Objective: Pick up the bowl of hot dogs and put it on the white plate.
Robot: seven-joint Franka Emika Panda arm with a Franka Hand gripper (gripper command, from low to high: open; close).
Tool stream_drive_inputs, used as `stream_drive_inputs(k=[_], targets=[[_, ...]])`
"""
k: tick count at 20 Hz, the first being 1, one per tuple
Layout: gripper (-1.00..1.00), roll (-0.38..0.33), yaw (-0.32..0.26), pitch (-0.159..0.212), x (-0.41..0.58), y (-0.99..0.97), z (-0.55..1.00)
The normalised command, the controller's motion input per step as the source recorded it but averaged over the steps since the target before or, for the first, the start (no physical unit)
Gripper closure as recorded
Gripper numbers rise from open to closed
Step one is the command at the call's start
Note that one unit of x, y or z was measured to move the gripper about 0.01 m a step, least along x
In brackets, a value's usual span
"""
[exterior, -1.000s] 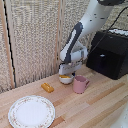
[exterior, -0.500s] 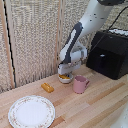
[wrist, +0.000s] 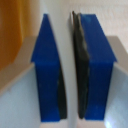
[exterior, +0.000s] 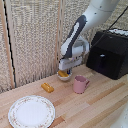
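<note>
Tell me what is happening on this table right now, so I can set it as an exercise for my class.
A white robot arm has its pincer down at the hot dog bowl, which is near the slatted wall beside a pink mug. The wrist view shows the blue fingers nearly together with only a thin gap. Whether the bowl has left the table cannot be told. The white plate sits on the wooden table, apart from the bowl, with a loose orange food piece between them.

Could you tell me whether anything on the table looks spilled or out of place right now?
One loose orange food piece lies on the bare table, apart from the hot dog bowl under the gripper. The pink mug stands upright; the white plate is unremarkable.
</note>
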Motion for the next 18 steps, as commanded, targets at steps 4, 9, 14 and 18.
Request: stream_drive_inputs(k=[4,9,14,18], targets=[[1.0,0.185,0.044,-0.013,-0.019,-0.11,0.67],[1.0,0.136,0.063,0.0,0.021,0.26,0.7],[1.0,0.061,0.009,0.0,0.0,0.57,0.72],[1.0,0.012,0.003,-0.003,-0.1,0.74,0.6]])
